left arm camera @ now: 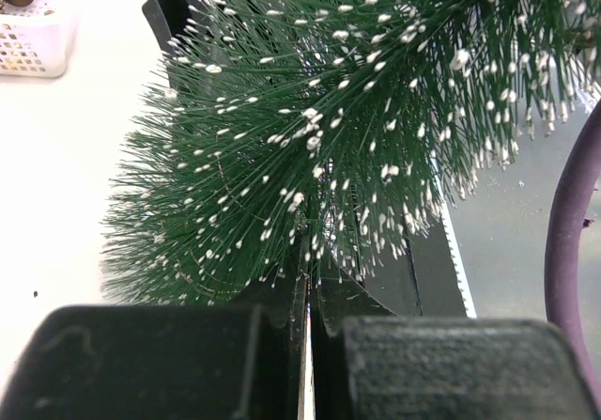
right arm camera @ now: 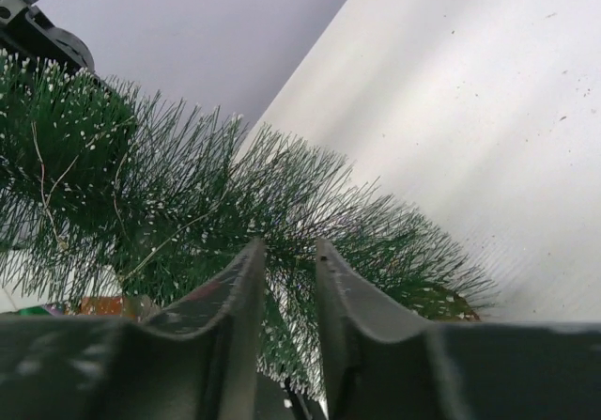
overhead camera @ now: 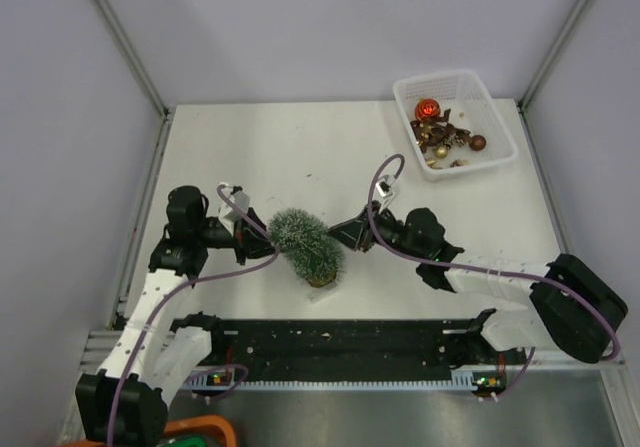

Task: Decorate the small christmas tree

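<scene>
The small christmas tree [overhead camera: 303, 239] is wiry dark green bristle flecked with chalky white tips, the table [overhead camera: 290, 147] under it matt white and faintly speckled, the basket [overhead camera: 434, 77] white latticed plastic, its red bauble [overhead camera: 428, 109] glossy, and the cable [left arm camera: 568, 251] smooth purple sheathing.

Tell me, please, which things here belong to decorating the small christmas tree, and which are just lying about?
For the job: small christmas tree, white basket with red bauble and brown baubles, left gripper, right gripper.
Just lying about: orange and green object at the near left corner, black rail along the near edge.
</scene>
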`<state>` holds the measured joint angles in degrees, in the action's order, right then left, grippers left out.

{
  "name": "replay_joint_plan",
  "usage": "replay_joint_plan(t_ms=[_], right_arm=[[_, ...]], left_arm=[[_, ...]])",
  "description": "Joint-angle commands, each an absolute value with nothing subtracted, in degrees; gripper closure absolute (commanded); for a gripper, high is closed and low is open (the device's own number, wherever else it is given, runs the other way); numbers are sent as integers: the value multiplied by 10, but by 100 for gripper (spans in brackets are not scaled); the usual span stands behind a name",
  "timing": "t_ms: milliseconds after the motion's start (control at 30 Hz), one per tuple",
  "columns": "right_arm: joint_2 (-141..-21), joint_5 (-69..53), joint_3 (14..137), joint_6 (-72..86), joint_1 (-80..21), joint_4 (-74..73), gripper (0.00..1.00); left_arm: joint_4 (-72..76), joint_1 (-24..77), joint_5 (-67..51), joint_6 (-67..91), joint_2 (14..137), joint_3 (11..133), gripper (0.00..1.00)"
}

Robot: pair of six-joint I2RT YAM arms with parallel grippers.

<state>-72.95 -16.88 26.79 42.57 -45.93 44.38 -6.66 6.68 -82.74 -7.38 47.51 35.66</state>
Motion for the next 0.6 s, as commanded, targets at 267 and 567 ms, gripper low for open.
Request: replay_joint_plan(t_ms=[267,567], right_arm=[[-665,-121,241,433,-456,433,100],[-527,-65,199,408,-472,305,100]], left_arm=[[-291,62,-726,-318,507,421,100],[-402,63,-708,-461,550,510,100]])
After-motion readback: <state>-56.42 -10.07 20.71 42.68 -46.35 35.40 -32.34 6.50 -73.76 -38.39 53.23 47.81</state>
